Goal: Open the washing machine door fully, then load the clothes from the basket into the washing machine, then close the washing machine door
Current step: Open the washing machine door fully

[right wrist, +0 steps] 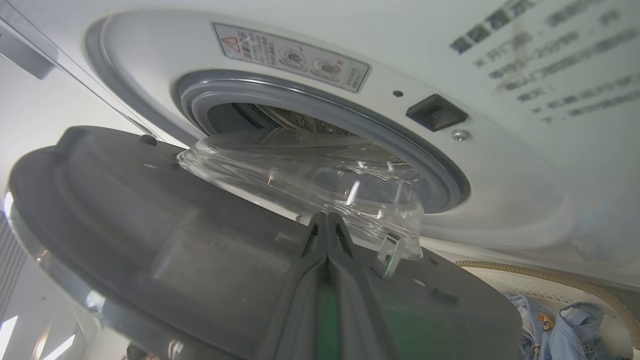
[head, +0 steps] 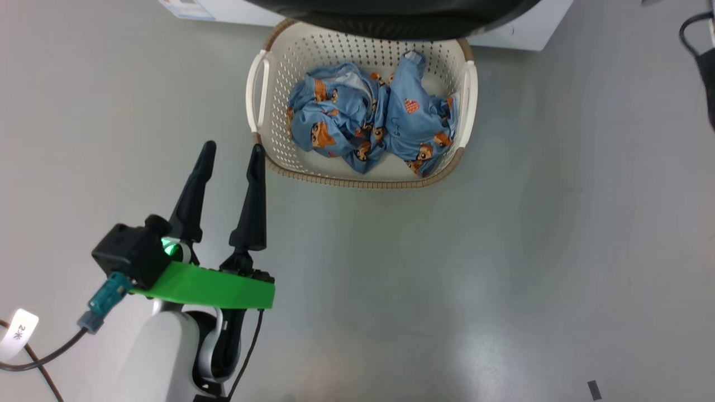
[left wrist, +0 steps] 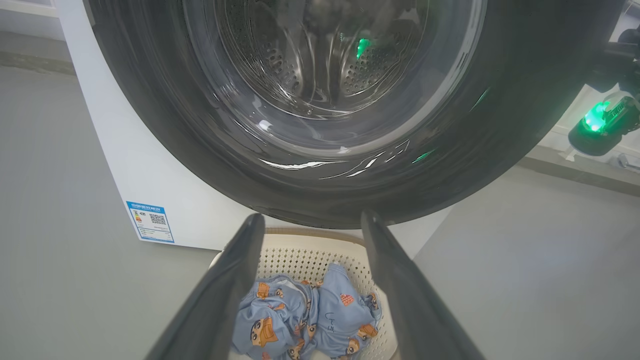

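Washing machine door (head: 391, 17), black-rimmed, stands partly open. In the head view its rim overhangs the far edge of the basket (head: 357, 181). In the right wrist view the door's grey inner face (right wrist: 150, 240) is swung clear of the washing machine (right wrist: 500, 50), and the clear glass bowl (right wrist: 300, 175) sits just in front of the grey-blue gasket (right wrist: 440, 170).

Right gripper (right wrist: 326, 217): both fingers are pressed together with nothing between them. The tips lie at the base of the glass bowl on the door's inner face; whether they touch it cannot be told.

Left gripper (head: 233, 147): fingers spread wide and empty, over the floor (head: 503, 251) just beside the basket's near left corner. In the left wrist view the gripper (left wrist: 312, 216) points at the lower rim of the door (left wrist: 500, 125), apart from it, with the basket (left wrist: 300, 250) and the clothes (left wrist: 300, 320) framed between its fingers.

The basket stands on the floor directly before the washing machine (head: 525, 30), beneath the door. The clothes (head: 357, 117) lie bunched inside it, two light-blue bear-print pieces side by side, the one with the red patch on the right. A blue sticker (left wrist: 150, 221) marks the lower front corner of the machine's white body (left wrist: 150, 175). The basket's rim (right wrist: 550, 280) and the clothes (right wrist: 565, 325) appear at the lower right of the right wrist view.
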Motion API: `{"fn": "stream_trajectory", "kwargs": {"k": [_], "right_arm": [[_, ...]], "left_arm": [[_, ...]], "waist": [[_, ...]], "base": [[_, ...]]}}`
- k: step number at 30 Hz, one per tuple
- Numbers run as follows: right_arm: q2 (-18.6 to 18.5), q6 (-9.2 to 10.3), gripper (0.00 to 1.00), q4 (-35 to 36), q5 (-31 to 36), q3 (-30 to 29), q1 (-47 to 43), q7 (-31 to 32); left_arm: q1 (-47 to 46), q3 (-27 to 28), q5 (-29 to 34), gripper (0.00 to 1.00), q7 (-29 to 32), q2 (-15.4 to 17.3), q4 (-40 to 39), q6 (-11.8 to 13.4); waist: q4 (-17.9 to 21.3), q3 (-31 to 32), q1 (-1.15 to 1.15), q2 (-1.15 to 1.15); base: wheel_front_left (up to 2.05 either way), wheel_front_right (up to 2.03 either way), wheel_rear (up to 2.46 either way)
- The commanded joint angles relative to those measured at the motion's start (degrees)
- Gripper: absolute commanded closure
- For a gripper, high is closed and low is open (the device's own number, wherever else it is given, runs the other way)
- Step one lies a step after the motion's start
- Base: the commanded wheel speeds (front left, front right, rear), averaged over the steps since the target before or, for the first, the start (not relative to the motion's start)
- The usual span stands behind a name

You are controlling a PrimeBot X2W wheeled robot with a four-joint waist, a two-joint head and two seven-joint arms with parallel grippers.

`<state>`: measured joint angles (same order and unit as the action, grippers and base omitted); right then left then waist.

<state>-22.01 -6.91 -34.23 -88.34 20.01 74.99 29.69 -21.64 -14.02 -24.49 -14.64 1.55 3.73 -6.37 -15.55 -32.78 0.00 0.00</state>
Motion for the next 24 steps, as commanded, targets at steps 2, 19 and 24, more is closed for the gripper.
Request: {"fn": "stream_trajectory", "kwargs": {"k": [2,19,24], "right_arm": [[1.8,-0.58,1.0,2.6,-0.3,1.5,-2.9,1.3],[2.9,-0.58,1.0,6.8,-1.2,5.7,-11.3,4.3],[3.4,-0.58,1.0,8.5,-1.8,6.4,-14.2,4.8]], "left_arm": [[0.9,1.8,0.7,0.0,-0.4,1.3,-0.9,0.1],[4.3,2.0,2.0,0.0,-0.4,1.3,0.0,-0.2],[5.6,2.1,2.6,0.0,-0.4,1.3,0.3,-0.2]], "waist": [[0.4,1.5,0.0,0.0],[0.7,7.8,0.0,0.0],[0.8,10.1,0.0,0.0]], "base": [[0.0,0.0,0.0],[0.0,0.0,0.0],[0.0,0.0,0.0]]}}
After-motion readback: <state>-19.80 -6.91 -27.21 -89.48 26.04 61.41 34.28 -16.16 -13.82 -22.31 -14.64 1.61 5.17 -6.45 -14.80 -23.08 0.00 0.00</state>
